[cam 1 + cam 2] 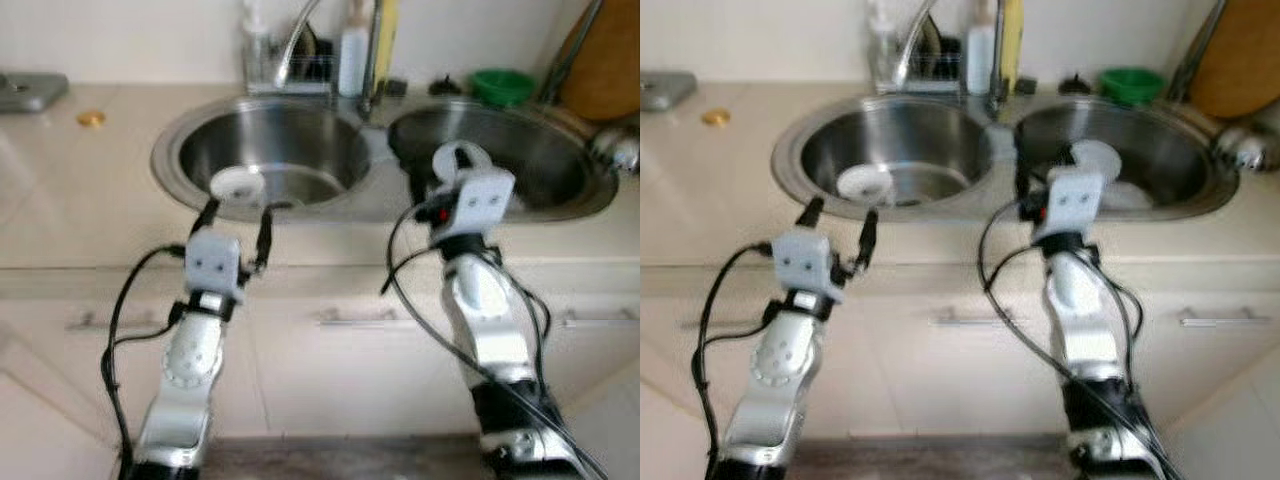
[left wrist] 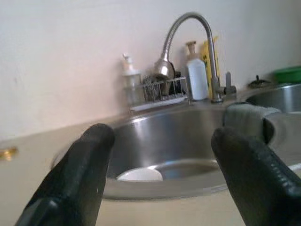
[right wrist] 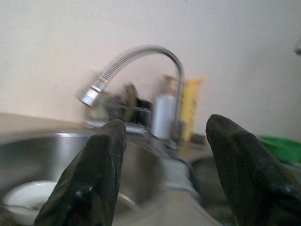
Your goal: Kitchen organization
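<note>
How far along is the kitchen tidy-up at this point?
Early, by the look of it. Nothing looks put away yet: a white dish sits in the left basin of the sink. In hand: nothing, since the left gripper and right gripper are both open and empty at the sink's front edge. Left: the dish, and bottles by the faucet.

Left basin point(image 1: 200, 150): lying open ahead of my left gripper point(image 1: 237, 213), white dish point(image 1: 237, 183) sitting at its near side. Faucet point(image 1: 297, 35) arching over the far rim; bottles point(image 1: 352, 55) crowding behind.
</note>
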`<state>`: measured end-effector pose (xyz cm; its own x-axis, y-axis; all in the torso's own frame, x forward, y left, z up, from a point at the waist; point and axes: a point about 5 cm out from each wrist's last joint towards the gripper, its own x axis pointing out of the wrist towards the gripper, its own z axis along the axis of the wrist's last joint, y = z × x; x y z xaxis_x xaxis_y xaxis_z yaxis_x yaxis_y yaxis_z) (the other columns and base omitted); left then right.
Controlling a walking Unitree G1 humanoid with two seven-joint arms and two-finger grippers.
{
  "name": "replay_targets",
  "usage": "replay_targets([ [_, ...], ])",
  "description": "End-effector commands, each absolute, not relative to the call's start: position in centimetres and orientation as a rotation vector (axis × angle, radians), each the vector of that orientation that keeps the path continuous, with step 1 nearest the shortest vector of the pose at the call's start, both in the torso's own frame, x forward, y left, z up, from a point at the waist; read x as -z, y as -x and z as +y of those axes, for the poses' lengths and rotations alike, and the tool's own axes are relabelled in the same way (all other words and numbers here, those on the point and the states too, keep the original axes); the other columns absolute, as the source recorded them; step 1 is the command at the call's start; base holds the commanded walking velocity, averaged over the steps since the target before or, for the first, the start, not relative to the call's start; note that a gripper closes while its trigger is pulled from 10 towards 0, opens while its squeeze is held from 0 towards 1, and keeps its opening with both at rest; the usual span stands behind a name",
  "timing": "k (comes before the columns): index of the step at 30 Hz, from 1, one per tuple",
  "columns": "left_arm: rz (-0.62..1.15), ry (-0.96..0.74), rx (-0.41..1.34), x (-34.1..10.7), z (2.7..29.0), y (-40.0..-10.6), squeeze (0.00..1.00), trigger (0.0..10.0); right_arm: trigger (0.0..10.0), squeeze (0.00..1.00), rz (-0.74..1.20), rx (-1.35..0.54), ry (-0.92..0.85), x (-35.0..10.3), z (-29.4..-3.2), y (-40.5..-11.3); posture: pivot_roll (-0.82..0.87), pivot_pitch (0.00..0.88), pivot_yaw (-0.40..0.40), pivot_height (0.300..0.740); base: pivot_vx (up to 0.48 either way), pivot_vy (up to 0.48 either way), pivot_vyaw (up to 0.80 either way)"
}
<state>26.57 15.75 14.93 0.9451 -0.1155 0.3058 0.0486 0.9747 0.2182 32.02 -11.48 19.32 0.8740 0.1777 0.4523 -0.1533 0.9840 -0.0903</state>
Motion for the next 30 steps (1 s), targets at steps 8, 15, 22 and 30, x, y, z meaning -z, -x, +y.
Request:
replay_targets([
  [8, -0.367, -0.196, 0.109, -15.6, 14.7, -26.7, 0.0, 10.0, 10.0, 0.0, -0.515, -0.138, 0.082, -20.0, -13.2, -31.2, 0.04, 0.006, -0.04, 0.74, 0.0, 0.319, -0.8],
  [15, -0.38, -0.204, 0.105, -15.7, 14.7, -26.7, 0.0, 10.0, 10.0, 0.0, -0.523, -0.145, 0.085, -20.1, -13.1, -30.9, 0.04, 0.005, -0.039, 0.74, 0.0, 0.0, -0.8],
  [22, -0.38, -0.218, 0.109, -15.7, 14.7, -26.6, 0.0, 10.0, 10.0, 0.0, -0.53, -0.146, 0.091, -20.1, -13.1, -30.7, 0.04, 0.006, -0.037, 0.74, 0.0, 0.0, -0.8],
  [30, -0.375, -0.228, 0.12, -15.6, 14.5, -26.7, 0.0, 10.0, 10.0, 0.0, -0.534, -0.135, 0.095, -20.0, -13.2, -30.5, 0.03, 0.006, -0.035, 0.74, 0.0, -0.297, -0.8],
])
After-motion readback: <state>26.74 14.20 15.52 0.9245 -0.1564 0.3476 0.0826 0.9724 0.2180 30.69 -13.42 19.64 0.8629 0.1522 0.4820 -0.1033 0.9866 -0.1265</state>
